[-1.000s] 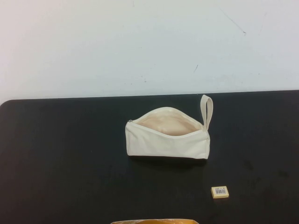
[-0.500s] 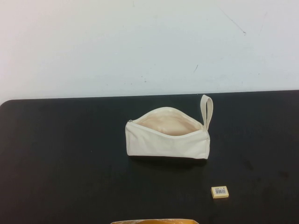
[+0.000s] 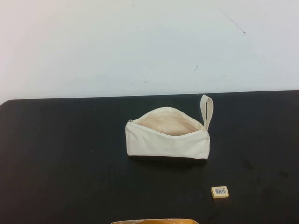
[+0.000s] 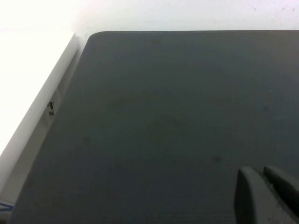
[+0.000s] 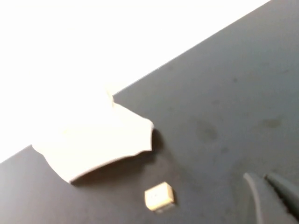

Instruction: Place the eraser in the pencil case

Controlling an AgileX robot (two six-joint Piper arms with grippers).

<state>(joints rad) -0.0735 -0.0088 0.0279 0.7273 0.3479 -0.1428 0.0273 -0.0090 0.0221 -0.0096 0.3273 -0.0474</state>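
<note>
The pencil case (image 3: pixel 167 135) is a cream canvas pouch lying mid-table, unzipped, its mouth gaping to show the peach lining, with its wrist loop (image 3: pixel 206 111) at its right end. The eraser (image 3: pixel 220 192), a tiny pale yellow block with a barcode label, lies on the table to the front right of the pouch, apart from it. Both also show in the right wrist view: pouch (image 5: pixel 100 147), eraser (image 5: pixel 159 196). My right gripper (image 5: pixel 261 176) is shut and empty, hovering off to one side of the eraser. My left gripper (image 4: pixel 261 171) is shut and empty over bare table. Neither gripper shows in the high view.
The black table (image 3: pixel 65 158) ends at a white wall behind. Its left edge and a rounded corner show in the left wrist view (image 4: pixel 88 39). A tan-orange object (image 3: pixel 154 221) peeks in at the front edge of the high view.
</note>
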